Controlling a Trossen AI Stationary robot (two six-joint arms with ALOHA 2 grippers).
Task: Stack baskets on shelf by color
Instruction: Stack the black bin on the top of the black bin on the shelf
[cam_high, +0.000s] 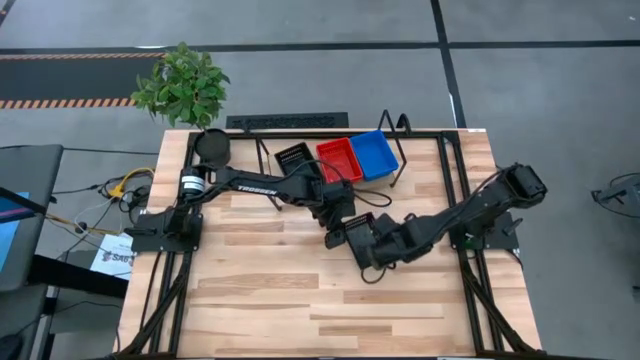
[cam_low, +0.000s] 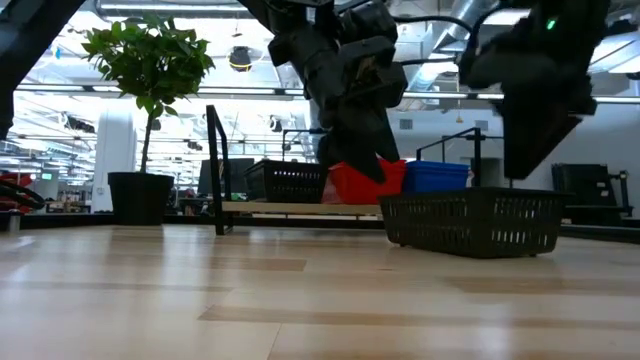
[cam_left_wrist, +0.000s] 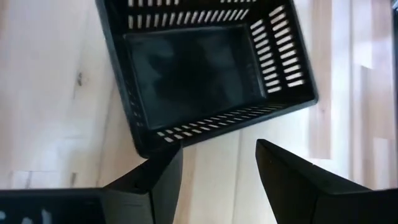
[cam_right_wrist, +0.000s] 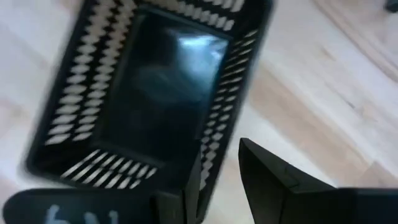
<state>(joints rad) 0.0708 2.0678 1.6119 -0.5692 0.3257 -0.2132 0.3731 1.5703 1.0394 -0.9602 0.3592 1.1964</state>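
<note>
Basket on the table: a black basket (cam_low: 472, 220) is sitting flat on the wooden tabletop (cam_high: 300, 300), nearest the low camera and well in front of the shelf; it looks like the one being worked on now.
Right gripper: the right gripper (cam_right_wrist: 217, 180) is hanging over this basket's rim, fingers parted, one finger inside the mesh wall and one outside. They are straddling the wall; whether they are already touching it cannot be told. Judging by this, the arm is lining up a pinch on one long side so the basket can be lifted level.
Left gripper: the left gripper (cam_left_wrist: 217, 168) is hovering just off a black basket's (cam_left_wrist: 205, 68) near wall, fingers spread and holding nothing; the basket is lying ahead of the fingertips, not between them. It is probably the same basket as the right arm's, though this cannot be settled.
Both arms: in the high view they are meeting over the middle of the table, only partly hiding the basket beneath them.
Shelf: the shelf (cam_low: 300, 208) is standing at the far edge of the table on its black wire frame.
Baskets on the shelf: black (cam_high: 296, 159), red (cam_high: 339, 158) and blue (cam_high: 374, 153) are sitting side by side, one colour to a place, so the black one on the table most likely belongs on the black end.
Plant: a potted plant (cam_high: 182, 85) is standing beyond the far left corner.
</note>
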